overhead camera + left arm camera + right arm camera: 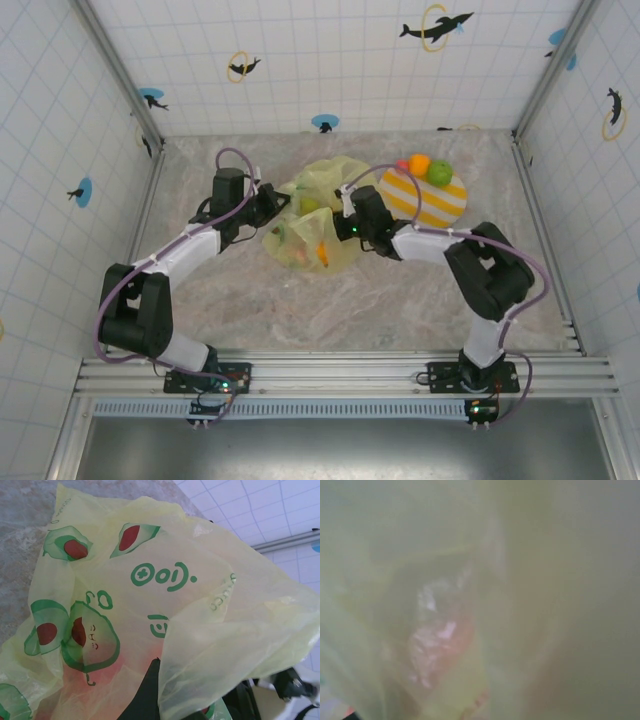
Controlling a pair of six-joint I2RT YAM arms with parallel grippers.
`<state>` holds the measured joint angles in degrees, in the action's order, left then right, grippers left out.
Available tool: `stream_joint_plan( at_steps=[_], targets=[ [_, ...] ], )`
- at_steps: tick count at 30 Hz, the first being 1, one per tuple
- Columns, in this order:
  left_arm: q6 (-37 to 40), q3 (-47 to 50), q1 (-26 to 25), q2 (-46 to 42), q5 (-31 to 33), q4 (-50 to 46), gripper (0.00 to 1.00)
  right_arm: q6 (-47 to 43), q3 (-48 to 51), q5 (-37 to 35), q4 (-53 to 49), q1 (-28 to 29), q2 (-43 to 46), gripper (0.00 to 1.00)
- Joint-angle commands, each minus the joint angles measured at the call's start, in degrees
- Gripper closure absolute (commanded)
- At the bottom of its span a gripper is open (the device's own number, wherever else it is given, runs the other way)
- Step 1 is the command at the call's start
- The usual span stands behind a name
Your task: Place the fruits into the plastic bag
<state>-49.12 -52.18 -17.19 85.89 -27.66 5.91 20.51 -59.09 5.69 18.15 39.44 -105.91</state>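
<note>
bag: plastic bag lies crumpled mid-table, just left of the striped plate; yellow-green film with avocado prints
fruit in bag: orange piece near the bag's near end, green fruit further in, both seen through the film; a small reddish one at the left edge, too small to name
fruit on plate: green apple, orange and small red piece, bunched at the plate's far rim
left gripper: left gripper at the bag's left edge, touching the film; left wrist view has one dark finger under a fold of the bag; spread or pinching, cannot tell
right gripper: right gripper reaching into the bag's open mouth from the right; right wrist view is a blur of film with a reddish shape behind it; claw state cannot tell
surface: marbled table
</note>
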Motion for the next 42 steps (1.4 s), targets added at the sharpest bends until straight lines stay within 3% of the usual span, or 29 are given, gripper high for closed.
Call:
stream_joint_plan(
  at_steps=[1,4,9,15,24,28,32,37,42],
  targets=[
    [-0.6,0.2,0.0,-0.2,-0.8,0.8,1.00,3.0,-4.9,-9.5,2.7,0.2,-3.6,0.39],
    [-0.5,0.3,0.0,-0.3,-0.9,0.9,1.00,2.7,-7.6,-13.8,0.9,0.3,-6.4,0.36],
    [-0.5,0.2,0.0,-0.2,-0.9,0.9,1.00,2.2,-10.9,-12.0,-1.7,-0.3,-8.9,0.30],
    [-0.5,0.2,0.0,-0.2,-0.9,0.8,1.00,1.4,-9.8,-10.5,-2.4,-1.0,-5.2,0.21],
    [-0.4,0.2,0.0,-0.4,-0.8,0.7,1.00,-0.2,1.9,-1.6,-4.5,-3.2,8.8,0.21],
    [-0.3,0.2,0.0,-0.5,-0.7,0.6,1.00,-2.1,6.8,10.5,-6.5,-6.6,15.2,0.21],
    [0.2,0.2,0.1,-0.8,-0.1,0.4,1.00,-7.3,7.9,18.6,-16.3,-9.1,21.2,0.21],
    [0.1,0.3,0.1,-0.6,-0.2,0.3,1.00,-12.0,11.0,19.4,-22.5,-12.4,29.7,0.20],
    [0.1,0.2,0.1,-0.3,-0.2,0.3,1.00,-9.5,14.6,18.2,-18.1,-17.2,36.9,0.18]
  ],
)
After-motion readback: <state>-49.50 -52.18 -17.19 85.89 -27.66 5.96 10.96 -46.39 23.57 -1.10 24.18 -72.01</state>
